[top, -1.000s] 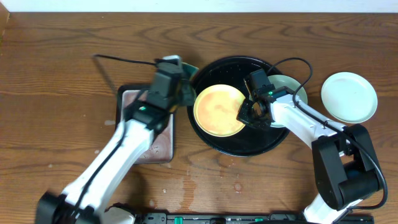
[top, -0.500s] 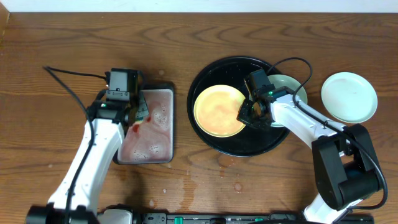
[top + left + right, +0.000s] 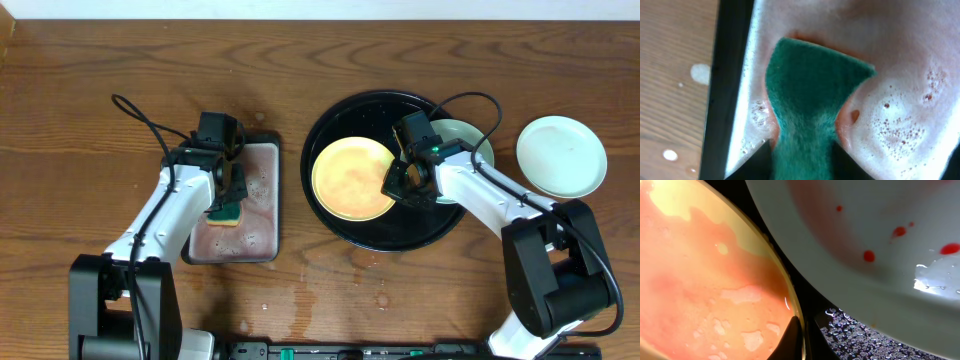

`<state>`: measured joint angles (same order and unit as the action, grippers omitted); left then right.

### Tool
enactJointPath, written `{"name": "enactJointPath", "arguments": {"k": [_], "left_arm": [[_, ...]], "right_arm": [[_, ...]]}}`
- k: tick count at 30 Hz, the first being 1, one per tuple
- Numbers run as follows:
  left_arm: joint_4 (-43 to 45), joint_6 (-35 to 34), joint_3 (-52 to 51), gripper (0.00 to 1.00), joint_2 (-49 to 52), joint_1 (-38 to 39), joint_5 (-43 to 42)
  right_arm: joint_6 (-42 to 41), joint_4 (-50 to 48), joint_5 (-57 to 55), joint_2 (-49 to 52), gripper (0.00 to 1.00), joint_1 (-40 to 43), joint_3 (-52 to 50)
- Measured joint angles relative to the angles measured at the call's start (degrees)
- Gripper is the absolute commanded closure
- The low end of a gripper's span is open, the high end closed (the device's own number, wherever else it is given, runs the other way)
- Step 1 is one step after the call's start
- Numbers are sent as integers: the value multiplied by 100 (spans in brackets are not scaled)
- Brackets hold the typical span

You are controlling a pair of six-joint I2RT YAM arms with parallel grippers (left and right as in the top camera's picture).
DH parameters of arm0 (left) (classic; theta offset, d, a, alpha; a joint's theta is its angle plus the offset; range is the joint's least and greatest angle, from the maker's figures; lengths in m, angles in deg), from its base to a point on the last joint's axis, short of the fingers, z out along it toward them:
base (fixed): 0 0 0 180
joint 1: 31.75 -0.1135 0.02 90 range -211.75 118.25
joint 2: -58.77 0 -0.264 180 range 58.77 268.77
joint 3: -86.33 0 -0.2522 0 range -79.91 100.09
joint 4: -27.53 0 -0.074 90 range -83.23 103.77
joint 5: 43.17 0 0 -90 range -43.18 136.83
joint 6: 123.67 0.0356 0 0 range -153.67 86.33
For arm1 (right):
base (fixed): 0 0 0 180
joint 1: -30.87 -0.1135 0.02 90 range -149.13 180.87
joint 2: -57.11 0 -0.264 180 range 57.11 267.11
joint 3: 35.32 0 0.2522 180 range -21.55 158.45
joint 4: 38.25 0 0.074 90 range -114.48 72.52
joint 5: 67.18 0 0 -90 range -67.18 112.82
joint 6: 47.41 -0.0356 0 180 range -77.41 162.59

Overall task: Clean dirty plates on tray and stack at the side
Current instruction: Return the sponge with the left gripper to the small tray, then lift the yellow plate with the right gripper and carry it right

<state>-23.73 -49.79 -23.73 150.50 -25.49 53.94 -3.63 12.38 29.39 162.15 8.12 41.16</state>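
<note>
A pale yellow plate (image 3: 350, 178) with a thin red film lies on the left of the glossy black tray (image 3: 375, 236). My right gripper (image 3: 396, 185) is shut on its right rim; in the right wrist view the gripper (image 3: 801, 341) pinches the edge of the yellow plate (image 3: 705, 280). A mint-green plate (image 3: 467, 138) with red drops (image 3: 869, 256) sits on the tray's right side, partly under my right arm. Another mint-green plate (image 3: 561, 155) rests on the table to the right. My left gripper (image 3: 226, 192) holds a green sponge (image 3: 810, 95) down in foamy water.
The small rectangular black-rimmed tray (image 3: 273, 200) holds pinkish soapy water (image 3: 900, 115). Water drops dot the wood (image 3: 383, 298) in front of the black tray. A black cable (image 3: 140, 120) loops behind my left arm.
My left arm has swung from the black tray's left edge over to the small tray and lowered the sponge into the foam. The right arm and yellow plate have not moved.
</note>
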Motion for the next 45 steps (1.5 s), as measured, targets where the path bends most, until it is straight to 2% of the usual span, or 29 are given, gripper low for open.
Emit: {"name": "enactJointPath", "arguments": {"k": [5,8,10,12,18,20,30,45], "left_arm": [[-20,11,0,45,-50,0,-424],[-87,20,-7,37,-448,0,-597],[-111,44,-11,30,-1064,0,-693],[-111,44,-13,27,-1742,0,-726],[-146,74,-15,25,-3877,0,-769],[-188,74,-15,25,-4256,0,-785],[-369,74,-15,25,-4592,0,-846],[-345,74,-15,25,-4592,0,-903]], "right_arm": [[22,127,2,-17,99,0,17],[114,376,-20,-140,99,0,48],[190,688,-216,-407,99,0,192],[271,981,-485,-734,99,0,494],[640,1993,-1770,-1362,98,0,1696],[798,2094,-2063,-1366,98,0,1873],[1088,2175,-3320,-1325,98,-387,1910],[1132,1847,-5416,-748,99,-1679,1912]]}}
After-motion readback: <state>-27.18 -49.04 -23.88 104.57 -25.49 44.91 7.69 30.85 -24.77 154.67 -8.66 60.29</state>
